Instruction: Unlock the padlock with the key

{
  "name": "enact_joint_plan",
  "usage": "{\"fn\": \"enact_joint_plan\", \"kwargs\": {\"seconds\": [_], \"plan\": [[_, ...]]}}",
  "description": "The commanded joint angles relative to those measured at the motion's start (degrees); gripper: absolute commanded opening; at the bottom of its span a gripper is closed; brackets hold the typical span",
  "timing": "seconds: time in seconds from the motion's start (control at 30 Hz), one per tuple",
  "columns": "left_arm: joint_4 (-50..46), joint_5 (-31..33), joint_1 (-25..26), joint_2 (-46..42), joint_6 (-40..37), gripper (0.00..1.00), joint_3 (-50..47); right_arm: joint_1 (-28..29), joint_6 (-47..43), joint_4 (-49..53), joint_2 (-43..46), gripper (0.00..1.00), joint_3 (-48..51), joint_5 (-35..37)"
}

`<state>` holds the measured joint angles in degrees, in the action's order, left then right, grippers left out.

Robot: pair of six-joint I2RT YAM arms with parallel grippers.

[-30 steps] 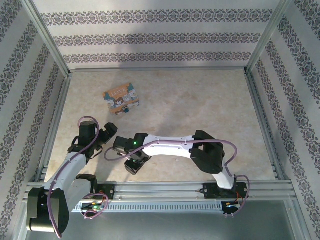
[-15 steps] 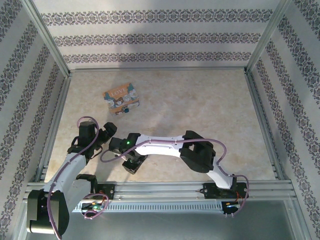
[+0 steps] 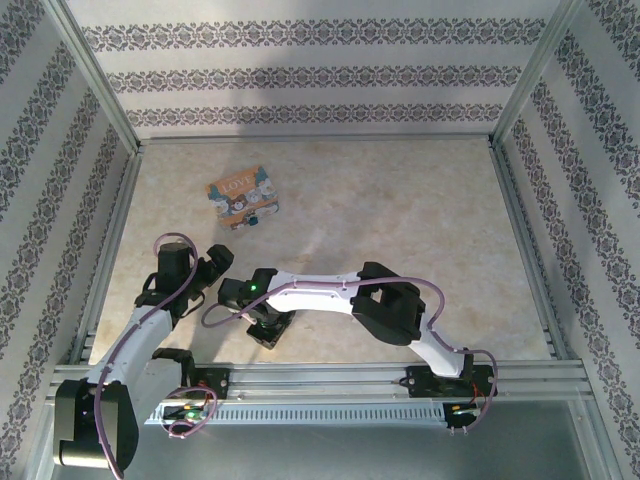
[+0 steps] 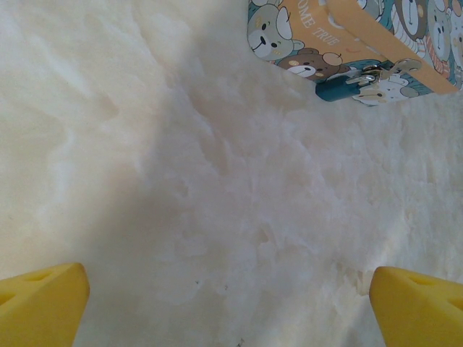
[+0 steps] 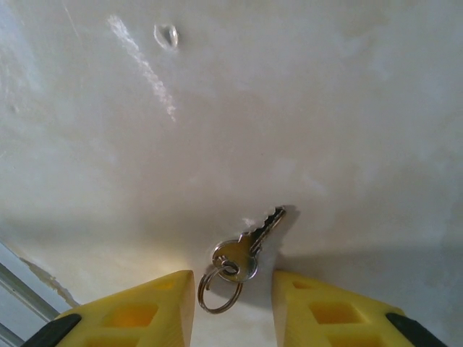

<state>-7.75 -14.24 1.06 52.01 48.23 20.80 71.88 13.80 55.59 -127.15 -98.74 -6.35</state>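
Closest to me, down by the near edge of the table (image 3: pixel 420 200): my right gripper (image 5: pixel 233 307) hangs low over the surface, its yellow fingertips (image 5: pixel 145 314) parted. The key (image 5: pixel 253 244) lies flat between them. Its round silvery bow sits right in the gap with its toothed blade pointing away from me, and a split ring (image 5: pixel 215 290) is looped through the bow, just beside one fingertip. Nothing is pinched, and the key rests on the table. From above, that right gripper (image 3: pixel 266 328) has reached across towards the left side, near my left arm.

A little further out, my left gripper (image 3: pixel 218 262) is spread wide. In the wrist view its fingertips (image 4: pixel 40 303) sit at the bottom corners, with bare table between them and nothing in the left gripper (image 4: pixel 231 311).

Further on, well apart from both grippers, is the orange LOVE box with cartoon bears and the padlock on it, lying flat on the table. My left wrist camera catches the box (image 4: pixel 369 32) at the top of its view, with the small blue-and-silver padlock (image 4: pixel 358 78) at its near edge.

Beyond that stands the patterned back wall (image 3: pixel 320 70).
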Motion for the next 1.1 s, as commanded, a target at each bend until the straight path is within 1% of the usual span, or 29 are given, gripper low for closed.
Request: {"fn": "enact_joint_plan", "kwargs": {"seconds": [0.0,0.2,0.3,0.43,0.53,0.7,0.83,0.93,1.07], "plan": [[-1.5,1.3,0.3,-0.7,-0.9,0.99,0.2,0.0,-0.4,0.7,-1.5,0.31,-1.1,1.1],[-1.7,1.5,0.3,-0.7,-1.2,0.99,0.5,-0.4,0.2,-0.9,-0.8,0.23,0.5,1.2],[-2.0,1.6,0.3,-0.8,-1.4,0.99,0.6,-1.2,0.9,-3.6,0.9,0.14,3.2,0.8],[-2.0,1.8,0.3,-0.6,-1.6,0.99,0.8,-2.0,1.0,-7.0,3.9,0.00,7.1,0.8],[-2.0,1.8,0.3,-0.6,-1.8,0.99,1.0,-2.4,1.1,-9.7,6.3,0.00,10.0,2.6],[-2.0,1.0,0.2,-0.6,-1.5,0.99,1.2,-4.2,2.4,-15.6,11.6,0.00,15.4,2.3],[-1.8,-1.0,0.3,-0.5,0.7,0.99,1.7,-5.5,3.1,-20.0,16.5,0.00,19.6,2.7],[-1.4,-4.1,0.2,0.7,3.4,0.99,3.0,-6.8,3.7,-22.5,20.1,0.00,22.5,4.0],[1.2,-11.3,0.3,4.4,8.8,0.99,5.0,-9.2,4.6,-25.9,25.6,0.00,26.7,5.3]]}}
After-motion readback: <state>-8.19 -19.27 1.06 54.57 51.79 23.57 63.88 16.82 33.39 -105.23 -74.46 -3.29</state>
